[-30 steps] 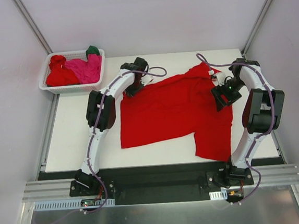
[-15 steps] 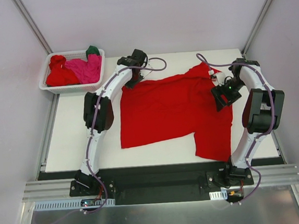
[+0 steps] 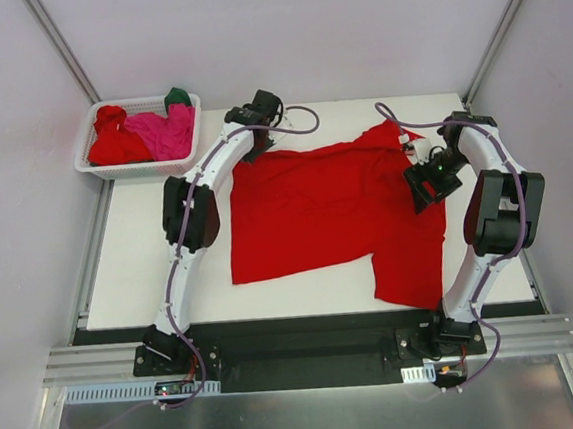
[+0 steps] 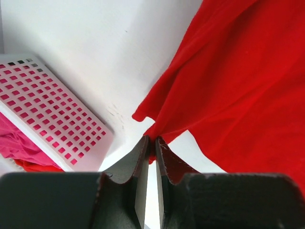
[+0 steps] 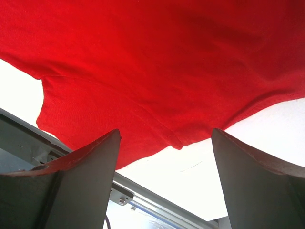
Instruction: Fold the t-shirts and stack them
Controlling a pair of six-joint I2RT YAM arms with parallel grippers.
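**A:** Where the left arm reaches toward the far-left corner of the table (image 3: 150, 257), what has the left gripper (image 4: 151, 143) got?

**B:** Jaws nearly together, nipping a fold of the red t-shirt (image 3: 326, 211) at its far-left edge. The cloth rises to a small peak at the tips.

**A:** And how does the shirt lie?

**B:** Spread across the middle of the table, mostly flat. Far-right corner rumpled. One part runs down toward the near edge on the right.

**A:** Right gripper (image 5: 164, 138)?

**B:** Fingers wide apart, nothing between them. It sits over the shirt's right side, above a hem. Whether it touches the cloth, cannot tell.

**A:** Anything else?

**B:** White lattice basket (image 3: 96, 163) at the far-left corner. Heaped in it are a crumpled red shirt (image 3: 109, 140), a magenta shirt (image 3: 164, 132) and a green shirt (image 3: 178, 95).
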